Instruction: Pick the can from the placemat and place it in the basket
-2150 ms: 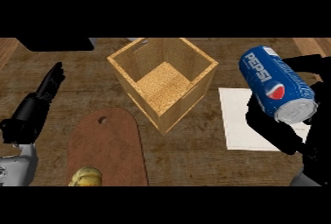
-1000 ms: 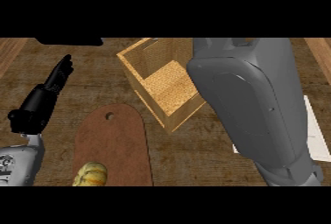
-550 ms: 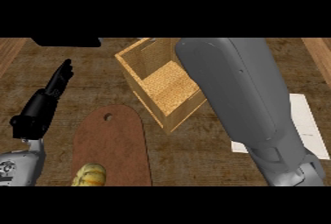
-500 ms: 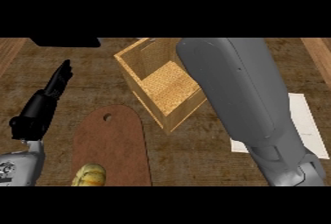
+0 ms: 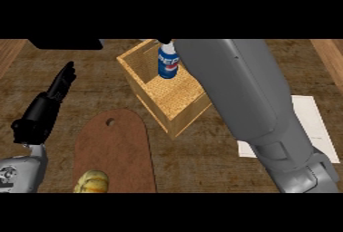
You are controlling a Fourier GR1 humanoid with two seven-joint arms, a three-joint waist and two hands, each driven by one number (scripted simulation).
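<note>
Blue Pepsi can (image 5: 167,61) upright inside the woven wooden basket (image 5: 150,102), right hand hidden so grip can't tell; withdrawing forearm could tip it.

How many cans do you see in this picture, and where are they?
1. The can stands upright inside the basket, at its far side, just left of the right forearm. That forearm covers part of the basket and placemat, so another could be hidden.

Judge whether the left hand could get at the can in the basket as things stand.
Probably not easily: the can stands in the basket just left of the right forearm, which covers the right part of the opening. The left hand rests open, off to the side.
</note>
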